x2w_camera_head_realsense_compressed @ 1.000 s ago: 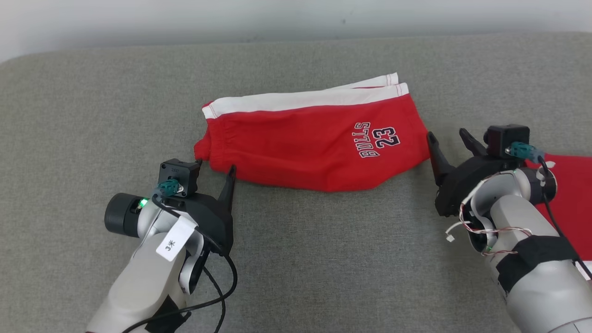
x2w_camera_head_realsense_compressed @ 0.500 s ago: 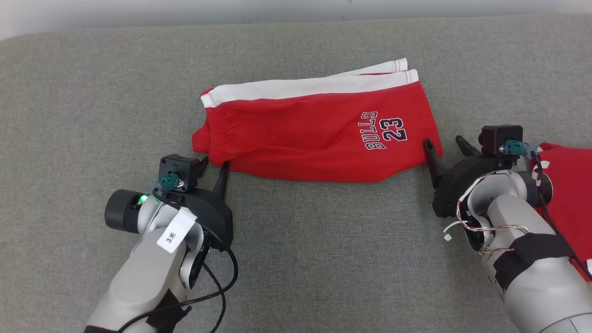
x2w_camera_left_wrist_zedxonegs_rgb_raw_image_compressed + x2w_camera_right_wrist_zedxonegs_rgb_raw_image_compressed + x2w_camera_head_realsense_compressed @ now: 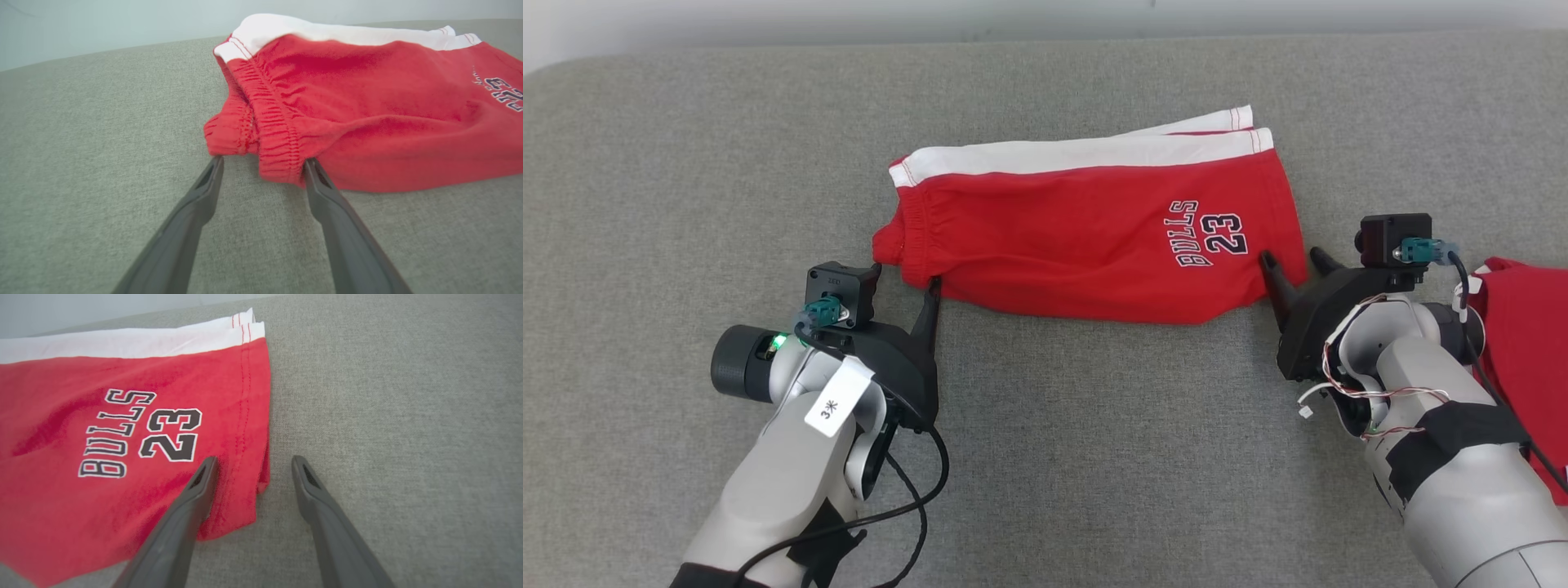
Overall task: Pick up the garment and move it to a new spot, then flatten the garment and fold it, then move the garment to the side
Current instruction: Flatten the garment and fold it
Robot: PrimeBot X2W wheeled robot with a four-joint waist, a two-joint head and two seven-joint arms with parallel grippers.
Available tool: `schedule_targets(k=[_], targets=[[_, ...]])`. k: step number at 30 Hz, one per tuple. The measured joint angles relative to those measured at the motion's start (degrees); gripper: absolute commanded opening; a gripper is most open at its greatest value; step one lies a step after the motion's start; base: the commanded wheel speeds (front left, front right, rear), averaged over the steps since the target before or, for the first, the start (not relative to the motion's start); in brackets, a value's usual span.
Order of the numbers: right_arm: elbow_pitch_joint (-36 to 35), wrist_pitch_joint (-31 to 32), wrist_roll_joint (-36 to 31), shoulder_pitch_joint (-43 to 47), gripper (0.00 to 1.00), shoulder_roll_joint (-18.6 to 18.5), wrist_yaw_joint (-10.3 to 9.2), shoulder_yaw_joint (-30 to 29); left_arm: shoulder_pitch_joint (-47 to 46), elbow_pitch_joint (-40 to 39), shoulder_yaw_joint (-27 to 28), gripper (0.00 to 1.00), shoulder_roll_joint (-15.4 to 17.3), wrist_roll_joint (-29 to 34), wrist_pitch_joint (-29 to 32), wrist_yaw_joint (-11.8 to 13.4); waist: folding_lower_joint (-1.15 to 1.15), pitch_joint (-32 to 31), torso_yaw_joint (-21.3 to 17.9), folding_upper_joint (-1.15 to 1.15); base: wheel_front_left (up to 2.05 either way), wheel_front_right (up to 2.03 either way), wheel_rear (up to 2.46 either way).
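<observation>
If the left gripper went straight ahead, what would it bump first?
Probably the red shorts: their gathered waistband lies right at the tips of the left gripper, between its open jaws.

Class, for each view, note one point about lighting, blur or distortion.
Head view: soft, even light, faint shadow under the shorts. Left wrist view: wide-angle stretch makes the left gripper loom. Right wrist view: lettering sharp, right gripper slightly soft.
</observation>
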Motion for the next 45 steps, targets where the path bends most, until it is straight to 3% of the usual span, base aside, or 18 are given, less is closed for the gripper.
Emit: schedule_targets(k=[3,5,6,7,8,9,10,11,26,34,45], targets=[[0.57,1.11,0.19,-0.02,0.49,0.07,0.02,0.16,-0.18,0.20,-0.03,1.00,-0.08,-0.01,-0.29,-0.02,-0.01,-0.51,0.15,0.00,0.00,0.00,0.00],[0.92,1.85,0.20,-0.03,0.36,0.19,0.03,0.27,-0.18,0.43,-0.05,0.98,-0.13,-0.18,-0.34,-0.03,0.00,-0.75,0.17,0.00,0.00,0.00,0.00],[0.98,1.98,0.20,-0.03,0.29,0.27,0.03,0.27,-0.17,0.51,-0.05,0.84,-0.18,-0.32,-0.34,-0.03,-0.01,-0.84,0.16,0.00,0.00,0.00,0.00],[1.14,2.15,0.20,-0.07,0.20,0.38,0.03,0.27,-0.17,0.76,-0.04,0.58,-0.24,-0.32,-0.35,-0.04,-0.01,-0.94,0.14,0.00,0.00,0.00,0.00],[1.35,2.48,0.20,-0.14,0.08,0.52,0.03,0.31,-0.17,1.13,-0.05,0.39,-0.27,-0.33,-0.35,-0.05,-0.01,-1.07,0.10,0.00,0.00,0.00,0.00],[1.43,2.49,0.20,-0.14,0.03,0.63,0.02,0.36,-0.17,1.40,-0.04,0.26,-0.30,-0.33,-0.35,-0.07,-0.01,-1.19,0.05,0.00,0.00,0.00,0.00],[1.65,2.58,0.20,-0.16,0.00,0.74,0.02,0.41,-0.17,1.66,-0.03,0.06,-0.33,-0.35,-0.46,-0.24,-0.01,-1.31,-0.01,0.00,0.00,0.00,0.00],[1.77,2.93,0.20,-0.16,0.00,0.79,0.02,0.41,-0.17,1.80,-0.05,0.00,-0.34,-0.40,-0.53,-0.49,-0.01,-1.43,-0.06,0.00,0.00,0.00,0.00],[2.60,3.47,0.20,-0.12,0.00,0.94,0.02,0.77,-0.15,3.79,-0.27,0.00,-0.57,-0.92,-1.10,-1.09,0.00,-2.87,-0.52,0.00,0.00,0.00,0.00],[1.94,2.66,0.67,2.80,0.00,-0.09,1.12,0.80,1.53,3.54,-2.05,0.00,-0.87,-1.12,-2.33,-4.11,0.00,-4.10,0.20,0.00,0.00,0.00,0.00],[-3.56,-0.27,1.69,10.44,0.00,-0.46,2.35,1.00,7.26,0.87,-2.52,0.00,0.35,-1.64,-4.39,-5.53,-0.01,-8.77,0.66,0.00,0.00,0.00,0.00]])
